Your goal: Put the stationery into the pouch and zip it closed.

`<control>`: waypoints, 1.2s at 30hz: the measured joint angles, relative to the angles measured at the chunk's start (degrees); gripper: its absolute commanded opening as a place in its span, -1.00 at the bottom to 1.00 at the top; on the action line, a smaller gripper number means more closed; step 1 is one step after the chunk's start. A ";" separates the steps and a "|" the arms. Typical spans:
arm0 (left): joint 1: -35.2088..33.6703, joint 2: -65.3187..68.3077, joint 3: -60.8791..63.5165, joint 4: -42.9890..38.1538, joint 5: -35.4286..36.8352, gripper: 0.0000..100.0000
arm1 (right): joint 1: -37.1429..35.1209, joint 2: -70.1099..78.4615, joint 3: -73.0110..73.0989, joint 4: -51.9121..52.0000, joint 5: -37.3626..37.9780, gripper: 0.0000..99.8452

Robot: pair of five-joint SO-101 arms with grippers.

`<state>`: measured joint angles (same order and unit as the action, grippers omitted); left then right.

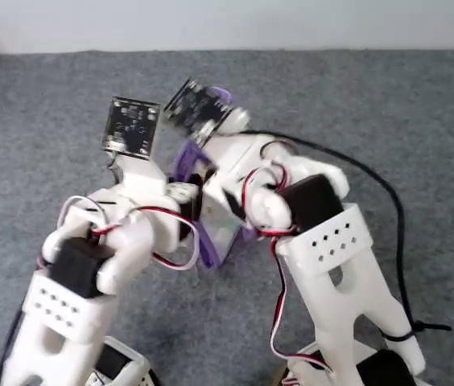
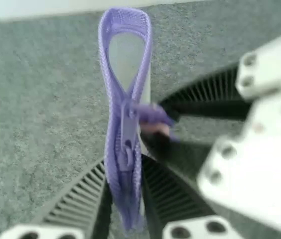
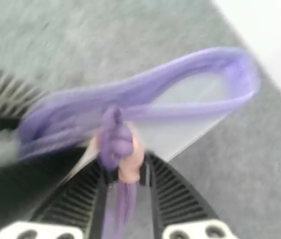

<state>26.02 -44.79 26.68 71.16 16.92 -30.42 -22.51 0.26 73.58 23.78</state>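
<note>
Pouch: I see a pouch (image 1: 213, 235) (image 2: 109, 99) (image 3: 180, 119) with a purple zipper band and clear, pale side walls. It stands on its edge, with the zipper side turned up toward both wrist cameras.

Where it is: between the two grippers and held by both of them, over the grey mat (image 1: 420, 121). I cannot tell if its lower edge touches the mat.

Zipper: from the left gripper (image 2: 123, 199) out to the slider (image 2: 129, 119) the two purple tapes lie together, closed. Past the slider, away from that gripper, they part into a long open loop, and through it I see the clear wall.

Left gripper: narrow. Its ribbed black fingers (image 2: 80, 201) are clamped on the closed end of the zipper band, one on each side.

Right gripper (image 3: 125, 174) (image 2: 158, 133): it comes in from the side, just past the left gripper's fingertips. Its fingers (image 3: 75, 199) pinch the zipper pull (image 3: 114, 137) (image 2: 153, 115), a soft purple tab next to the slider.

Pink piece (image 3: 130, 167): a small pale pink bit sits between the right gripper's fingers together with the pull (an eraser or a part of the tab, I cannot tell).

Inside the pouch: too blurred for me to tell what lies in it.

Mat: a grey, rough cloth under both arms. A black cable (image 1: 392, 209) runs over it beside the right arm (image 1: 332, 257).
</note>
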 measured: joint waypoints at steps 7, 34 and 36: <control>0.00 0.18 -0.09 -0.70 -0.09 -0.98 | 7.91 2.64 -0.18 -9.85 0.09 -0.99; 0.18 -0.09 0.00 0.18 -0.44 -0.98 | 21.98 10.11 -0.09 -11.34 -1.14 -0.98; 0.18 -0.09 0.00 0.18 -0.44 -0.98 | 20.40 8.44 -0.09 -5.45 -1.14 -0.98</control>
<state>26.20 -44.88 26.68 71.34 16.48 -10.02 -14.07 0.18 68.13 22.64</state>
